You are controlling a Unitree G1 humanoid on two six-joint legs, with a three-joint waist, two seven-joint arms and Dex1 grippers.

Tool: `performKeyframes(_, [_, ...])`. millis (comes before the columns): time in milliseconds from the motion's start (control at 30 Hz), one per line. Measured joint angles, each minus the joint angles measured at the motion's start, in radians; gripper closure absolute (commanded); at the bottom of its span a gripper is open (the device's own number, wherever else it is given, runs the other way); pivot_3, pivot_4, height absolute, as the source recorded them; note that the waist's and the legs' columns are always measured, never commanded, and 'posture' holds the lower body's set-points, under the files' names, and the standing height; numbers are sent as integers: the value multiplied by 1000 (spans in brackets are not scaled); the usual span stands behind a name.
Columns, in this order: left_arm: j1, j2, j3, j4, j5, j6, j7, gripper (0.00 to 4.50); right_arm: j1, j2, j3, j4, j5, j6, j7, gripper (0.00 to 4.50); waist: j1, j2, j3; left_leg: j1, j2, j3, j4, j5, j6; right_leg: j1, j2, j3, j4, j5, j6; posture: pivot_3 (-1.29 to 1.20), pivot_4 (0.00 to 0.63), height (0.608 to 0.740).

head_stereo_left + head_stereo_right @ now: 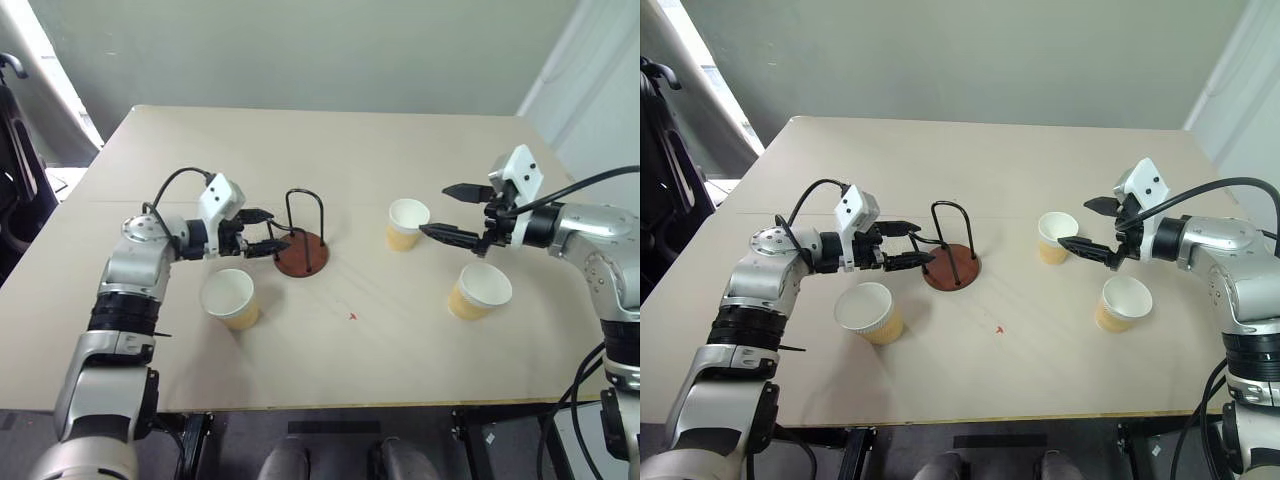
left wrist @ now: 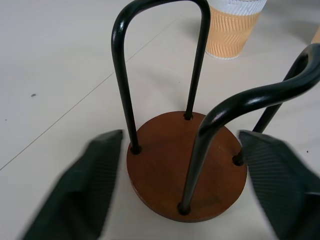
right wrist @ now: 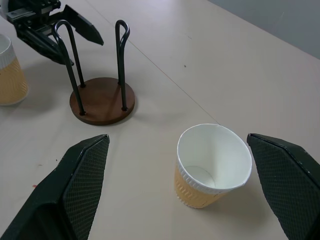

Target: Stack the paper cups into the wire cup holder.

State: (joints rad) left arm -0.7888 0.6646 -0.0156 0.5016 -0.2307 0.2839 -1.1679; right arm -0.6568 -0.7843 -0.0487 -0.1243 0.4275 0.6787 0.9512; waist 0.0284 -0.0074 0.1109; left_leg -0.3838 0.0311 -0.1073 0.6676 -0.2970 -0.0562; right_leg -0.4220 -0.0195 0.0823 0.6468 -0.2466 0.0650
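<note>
The wire cup holder point(image 1: 303, 255), a reddish-brown wooden disc with black wire loops, stands left of the table's middle. My left gripper point(image 1: 268, 231) is open at its left side, and the fingers point(image 2: 85, 190) flank a wire loop without clearly touching it. Three tan paper cups stand upright: one point(image 1: 230, 298) in front of my left gripper, one point(image 1: 407, 223) right of the holder, one point(image 1: 480, 290) at the front right. My right gripper point(image 1: 436, 210) is open just right of the middle cup point(image 3: 212, 167) and holds nothing.
The beige table point(image 1: 330, 150) stretches bare behind the holder and cups. A small red mark point(image 1: 352, 317) lies on the table in front of the holder. A dark object point(image 1: 15, 150) stands off the table's left edge.
</note>
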Motion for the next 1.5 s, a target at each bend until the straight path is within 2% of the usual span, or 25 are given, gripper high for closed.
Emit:
performKeyframes(233, [0,-11,0,0,-1,6,15,4392,0,0,0,1,-1,-7,0,0,0,0,0,0,0,0,0,0,0,0,0,0,0,0,0,0,150,740])
performKeyframes(267, [0,-15,1,-1,-2,8,19,4482,0,0,0,2,-1,-8,0,0,0,0,0,0,0,0,0,0,0,0,0,0,0,0,0,0,150,740])
performKeyframes(533, [35,-63,4,-83,-26,61,47,4482,0,0,1,6,-11,-16,0,0,3,0,0,0,0,0,1,0,0,0,0,0,0,0,1,0,150,740])
performKeyframes(767, [72,-119,-18,-254,-57,143,70,4482,0,-2,1,9,-13,-16,1,0,3,0,0,0,0,1,2,0,0,0,0,0,0,1,1,0,150,740])
performKeyframes(1100, [128,-100,-98,-387,-68,200,31,4482,0,-49,0,36,-20,-32,14,0,3,0,0,0,0,1,3,0,0,1,0,1,1,1,2,0,150,740])
performKeyframes(1500, [145,-102,-118,-407,-68,196,22,4482,20,-76,-4,27,-5,-32,37,0,3,0,0,1,0,1,5,-1,1,4,1,1,0,1,2,0,150,740])
